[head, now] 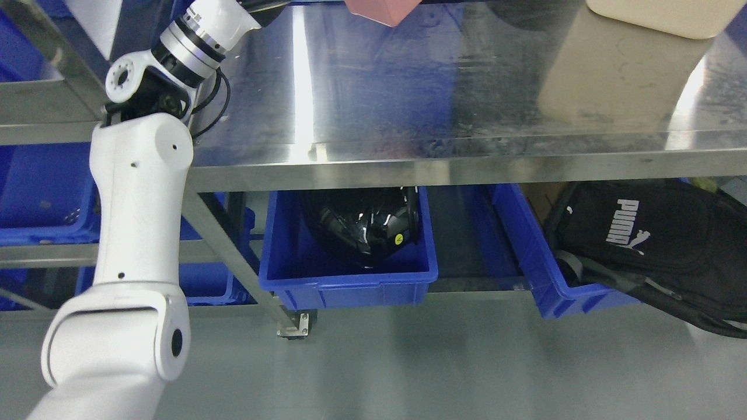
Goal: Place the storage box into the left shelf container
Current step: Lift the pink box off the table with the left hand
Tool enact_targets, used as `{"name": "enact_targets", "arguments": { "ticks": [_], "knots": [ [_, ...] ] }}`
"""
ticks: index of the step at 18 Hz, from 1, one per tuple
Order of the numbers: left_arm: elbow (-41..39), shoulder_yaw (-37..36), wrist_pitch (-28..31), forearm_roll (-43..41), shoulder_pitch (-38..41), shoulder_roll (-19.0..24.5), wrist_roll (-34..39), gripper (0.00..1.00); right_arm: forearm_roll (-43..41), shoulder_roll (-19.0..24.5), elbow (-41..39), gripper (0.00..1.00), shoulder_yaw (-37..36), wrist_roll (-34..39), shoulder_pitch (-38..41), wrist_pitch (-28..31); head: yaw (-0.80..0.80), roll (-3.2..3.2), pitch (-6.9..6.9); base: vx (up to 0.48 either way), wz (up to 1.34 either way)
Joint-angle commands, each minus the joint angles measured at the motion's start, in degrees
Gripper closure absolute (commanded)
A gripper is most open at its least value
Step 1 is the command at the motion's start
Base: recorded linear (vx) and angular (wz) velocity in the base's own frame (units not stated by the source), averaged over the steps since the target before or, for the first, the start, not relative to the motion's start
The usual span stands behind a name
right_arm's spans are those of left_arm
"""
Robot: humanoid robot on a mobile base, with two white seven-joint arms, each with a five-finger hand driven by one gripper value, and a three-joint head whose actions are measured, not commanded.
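The left arm [143,198] comes up from the bottom corner and reaches high over the steel table [443,87], wrist bent, and then it runs out of the top of the frame. The hand itself is out of sight, so I cannot tell whether the fingers are spread, curled or clamped on anything. No right arm in sight at all.

Just past where the arm disappears, at the table's far edge, a pink box [382,10] pokes in, only its lower corner showing. That looks to me like the storage box; whether the hand is touching it, I can't say. Further along the table's far edge, off to the right, sits a cream tub [659,14].

Under the table: a blue bin [350,274] with a black helmet [362,224] inside, and to the right of it another blue bin [543,268] with a black backpack [653,245] spilling out. Left of the table there's a shelf frame carrying more blue bins [41,192], which I take to be the destination.

What worries me: the arm has to swing that box left around the table's corner post, and the elbow is already close to the table edge. A clipped post or a loose hold, and the box drops to the floor. The camera isn't seeing the hand either, so any slip goes unseen.
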Motion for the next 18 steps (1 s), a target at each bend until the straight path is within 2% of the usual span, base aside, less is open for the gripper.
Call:
{"name": "enact_targets", "arguments": {
  "ticks": [1,4,7,8,12,18],
  "knots": [
    [-30.79,-13.42,-7.96,8.57,18.65,0.15,16.18,0.98,0.09,-1.00,-1.00,0.00,-0.26,-0.13,0.54,-0.01,0.00,0.00,0.00,-0.144,0.47],
    [-33.00,-20.03,-15.18,7.87,23.14,0.15,24.81,0.98,0.09,-1.00,-1.00,0.00,-0.26,-0.13,0.54,-0.01,0.00,0.00,0.00,-0.173,0.55],
    [-35.01,-24.86,-16.43,7.69,29.02,0.15,24.23,0.98,0.09,-1.00,-1.00,0.00,-0.26,-0.13,0.54,-0.01,0.00,0.00,0.01,-0.189,0.67],
    [-35.37,-25.49,-16.52,7.60,31.22,0.15,22.65,0.98,0.09,-1.00,-1.00,0.00,-0.26,-0.13,0.54,-0.01,0.00,0.00,0.03,-0.207,0.67],
    [-35.55,-25.76,-15.38,3.66,44.04,0.15,5.45,0.98,0.09,-1.00,-1.00,0.00,-0.26,-0.13,0.54,-0.01,0.00,0.00,0.04,-0.150,1.04],
    [-35.46,-22.86,-17.48,3.47,53.38,0.15,3.48,0.98,0.09,-1.00,-1.00,0.00,-0.26,-0.13,0.54,-0.01,0.00,0.00,0.06,0.078,1.75]
  ]
}}
